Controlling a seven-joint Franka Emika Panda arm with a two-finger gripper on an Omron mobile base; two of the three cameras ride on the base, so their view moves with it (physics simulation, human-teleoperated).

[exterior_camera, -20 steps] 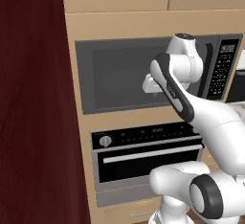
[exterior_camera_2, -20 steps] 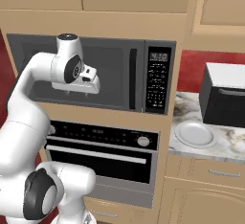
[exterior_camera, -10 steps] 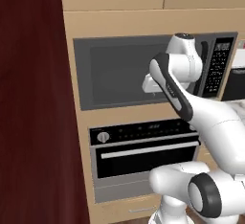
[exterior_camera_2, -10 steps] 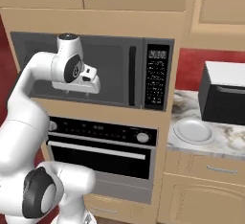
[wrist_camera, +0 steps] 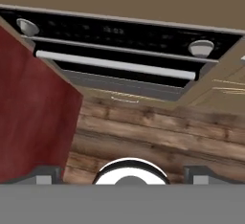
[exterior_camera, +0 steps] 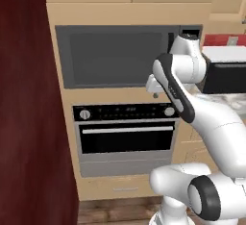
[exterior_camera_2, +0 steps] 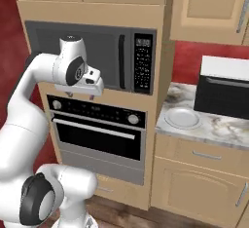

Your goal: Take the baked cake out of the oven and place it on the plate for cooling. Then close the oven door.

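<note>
The oven (exterior_camera: 126, 140) sits under the microwave with its oven door (exterior_camera: 127, 142) shut, so the baked cake is hidden. In the hand view the door's silver bar handle (wrist_camera: 115, 65) runs below the two knobs. The plate (exterior_camera_2: 182, 118), round and pale, lies bare on the marble counter right of the oven column. My gripper (exterior_camera: 154, 92) hangs in front of the microwave's lower edge, above the oven's control strip, pointing down. It also appears in the right base view as the gripper (exterior_camera_2: 79, 92). Its fingertips (wrist_camera: 46, 174) stand far apart at the hand view's bottom corners, open with nothing between them.
A grey microwave (exterior_camera_2: 92, 54) with a keypad is built in above the oven. A black and white appliance (exterior_camera_2: 224, 93) stands on the counter behind the plate. A dark red panel (exterior_camera: 29, 104) walls off the left side. Wood floor (wrist_camera: 158, 132) lies below the oven.
The whole picture has shifted in both base views, so the base has moved; the oven now sits higher in frame. The arm keeps the same pose before the microwave.
</note>
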